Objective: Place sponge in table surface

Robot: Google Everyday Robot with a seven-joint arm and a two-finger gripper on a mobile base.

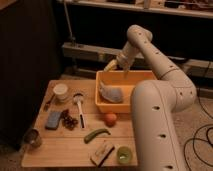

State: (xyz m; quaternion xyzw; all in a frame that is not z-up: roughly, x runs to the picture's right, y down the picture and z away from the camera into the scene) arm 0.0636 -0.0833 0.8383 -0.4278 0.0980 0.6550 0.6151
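Camera view | gripper [116, 65] upper centre, over rear rim of yellow bin [135, 76]; open or closed: cannot tell | likely sponge [53, 120]: blue pad, middle left, flat on table [60, 152] | probably light, soft, squashy; pinch across short sides

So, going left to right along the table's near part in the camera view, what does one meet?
Metal can, blue sponge, green pepper, green cup. The gripper hangs by the yellow bin's far rim.
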